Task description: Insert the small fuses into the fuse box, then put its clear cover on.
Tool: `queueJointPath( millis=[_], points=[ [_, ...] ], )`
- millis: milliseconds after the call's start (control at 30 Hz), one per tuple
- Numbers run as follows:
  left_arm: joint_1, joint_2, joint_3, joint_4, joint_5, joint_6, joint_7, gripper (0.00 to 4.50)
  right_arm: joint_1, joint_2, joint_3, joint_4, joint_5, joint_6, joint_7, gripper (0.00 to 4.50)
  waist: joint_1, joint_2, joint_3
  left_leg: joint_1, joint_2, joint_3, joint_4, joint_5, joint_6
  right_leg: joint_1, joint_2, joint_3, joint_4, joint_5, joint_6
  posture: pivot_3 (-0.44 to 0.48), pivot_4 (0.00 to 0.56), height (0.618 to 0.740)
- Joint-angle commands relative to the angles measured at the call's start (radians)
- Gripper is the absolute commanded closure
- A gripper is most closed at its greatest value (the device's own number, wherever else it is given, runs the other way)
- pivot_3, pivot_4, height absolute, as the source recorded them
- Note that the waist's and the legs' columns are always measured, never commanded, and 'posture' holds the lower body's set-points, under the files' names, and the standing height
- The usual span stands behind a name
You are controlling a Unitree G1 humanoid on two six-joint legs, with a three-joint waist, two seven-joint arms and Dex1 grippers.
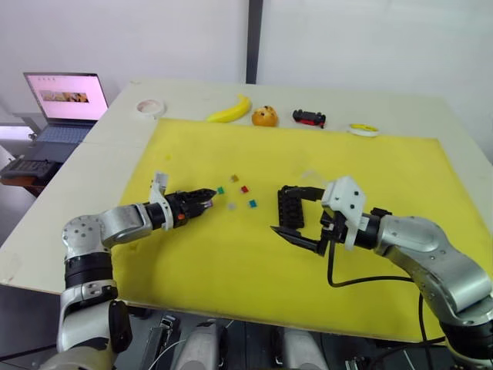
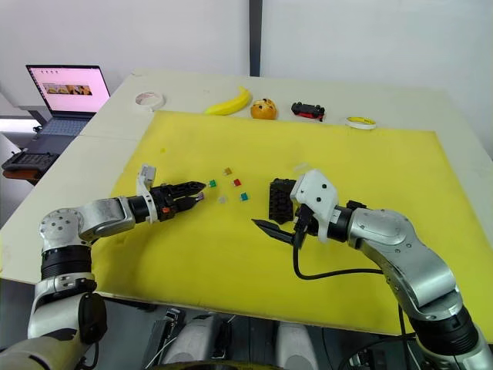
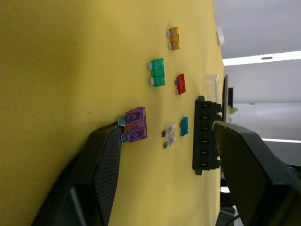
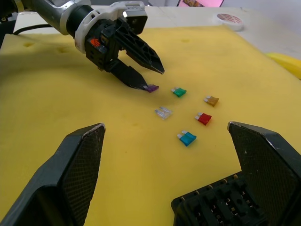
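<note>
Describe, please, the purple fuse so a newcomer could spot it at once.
On the yellow mat, find the small fuses scattered beside the black fuse box. The purple fuse lies at the left end effector, touching its lower fingertip; the others lie apart.

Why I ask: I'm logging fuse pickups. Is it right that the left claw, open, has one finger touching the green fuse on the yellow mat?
Not quite: the left claw is open on the mat, but its finger touches the purple fuse, not the green fuse, which lies apart. The left wrist view shows it.
</note>
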Motion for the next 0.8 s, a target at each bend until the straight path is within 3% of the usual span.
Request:
queueJointPath(
  millis=[33, 133, 200, 667, 767, 800],
  points=[
    [0.009, -0.014, -0.010, 0.011, 0.020, 0.021, -0.007, 1.27, 0.000, -0.012, -0.032, -0.031, 0.000, -0.006, 0.001, 0.00, 0.000, 0.000, 0.000, 0.000, 0.000, 0.000, 0.000, 0.000, 0.000, 0.000, 0.000, 0.000, 0.000, 0.000, 0.000, 0.000, 0.150, 0.740],
    [0.014, -0.014, -0.006, 0.008, 0.026, 0.024, -0.014, 1.27, 0.002, -0.013, -0.032, -0.031, -0.001, -0.008, 0.001, 0.00, 0.000, 0.000, 0.000, 0.000, 0.000, 0.000, 0.000, 0.000, 0.000, 0.000, 0.000, 0.000, 0.000, 0.000, 0.000, 0.000, 0.150, 0.740],
    [0.017, -0.013, -0.002, 0.006, 0.031, 0.028, -0.019, 1.83, 0.003, -0.013, -0.031, -0.030, -0.001, -0.008, 0.002, 0.00, 0.000, 0.000, 0.000, 0.000, 0.000, 0.000, 0.000, 0.000, 0.000, 0.000, 0.000, 0.000, 0.000, 0.000, 0.000, 0.000, 0.150, 0.740],
    [0.018, -0.017, 0.018, 0.014, 0.053, 0.040, -0.023, 1.83, -0.004, -0.013, -0.030, -0.026, -0.002, -0.008, 0.002, 0.00, -0.002, 0.000, 0.000, 0.000, 0.000, 0.000, -0.001, -0.001, 0.001, 0.000, 0.000, 0.000, 0.000, 0.000, 0.000, 0.000, 0.150, 0.740],
    [0.017, -0.019, 0.017, 0.016, 0.062, 0.041, -0.028, 2.66, -0.007, -0.014, -0.032, -0.024, -0.001, -0.006, 0.002, 0.00, -0.002, 0.000, 0.000, 0.000, 0.000, 0.000, -0.001, -0.001, 0.001, 0.000, -0.001, 0.000, 0.000, 0.000, 0.000, 0.000, 0.150, 0.740],
    [0.019, -0.018, 0.016, 0.015, 0.067, 0.043, -0.031, 2.66, -0.007, -0.014, -0.033, -0.025, 0.001, -0.005, 0.001, 0.00, -0.002, 0.000, 0.000, 0.000, 0.000, 0.000, -0.001, -0.001, 0.001, 0.000, -0.001, 0.000, 0.000, 0.000, 0.000, 0.000, 0.150, 0.740]
  ],
)
